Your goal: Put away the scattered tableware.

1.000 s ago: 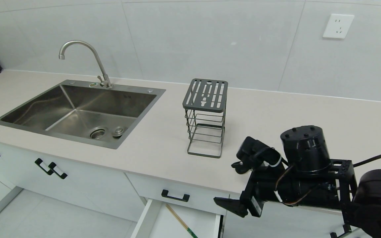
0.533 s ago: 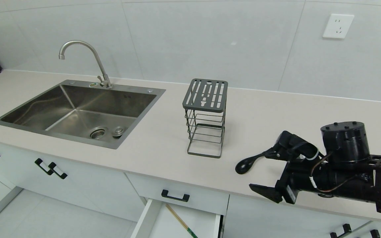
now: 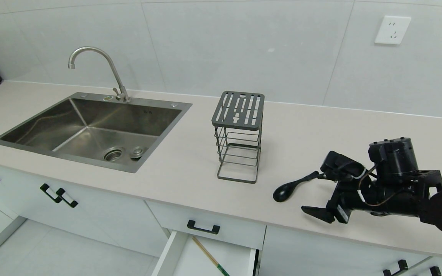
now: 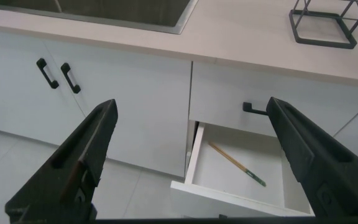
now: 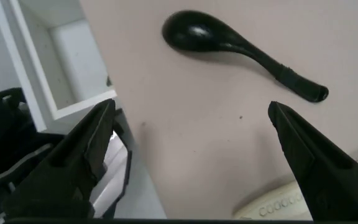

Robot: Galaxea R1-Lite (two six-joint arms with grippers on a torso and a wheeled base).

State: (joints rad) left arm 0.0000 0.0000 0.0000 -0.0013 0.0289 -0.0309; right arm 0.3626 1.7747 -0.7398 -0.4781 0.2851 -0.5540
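Observation:
A black spoon lies on the beige counter near its front edge, bowl toward the rack, handle toward my right gripper. That gripper stands open just right of the spoon, its upper finger close to the handle's end. From the right wrist, the spoon lies beyond the open right gripper, nothing between the fingers. In front of the cabinets, my left gripper hangs open over the floor. A chopstick lies in the pulled-out drawer.
A dark wire rack stands mid-counter, left of the spoon. A steel sink with a faucet takes the counter's left. The open drawer with the chopstick juts out below the counter's edge.
My right arm has drawn back to the right, from over the counter's front edge. The spoon, mostly hidden behind the gripper a second ago, now lies in plain sight.

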